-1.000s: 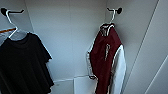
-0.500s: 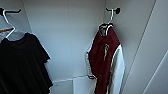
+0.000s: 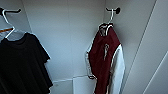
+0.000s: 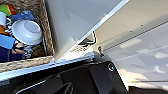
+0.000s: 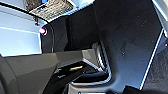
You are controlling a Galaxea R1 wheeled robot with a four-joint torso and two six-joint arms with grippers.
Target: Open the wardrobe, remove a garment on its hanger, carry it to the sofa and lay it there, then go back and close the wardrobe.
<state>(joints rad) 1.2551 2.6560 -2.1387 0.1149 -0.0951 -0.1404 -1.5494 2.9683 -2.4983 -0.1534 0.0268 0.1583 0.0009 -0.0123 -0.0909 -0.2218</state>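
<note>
the wardrobe point(image 3: 62, 37) stands open, and the garment point(image 3: 105, 60) hangs inside on the right from the hanger point(image 3: 110, 18), whose hook sits over a dark peg point(image 3: 115, 10) on the right wall. a black t-shirt point(image 3: 21, 65) hangs at the left on its own hanger. near the wardrobe door, the left wrist view shows a woven basket point(image 4: 47, 32) holding a white bowl point(image 4: 27, 31); i cannot tell how either gripper's jaws stand.

a black t-shirt point(image 3: 21, 62) hangs on its hanger point(image 3: 10, 31); a woven basket point(image 4: 47, 30) holds a white bowl point(image 4: 27, 31).
</note>
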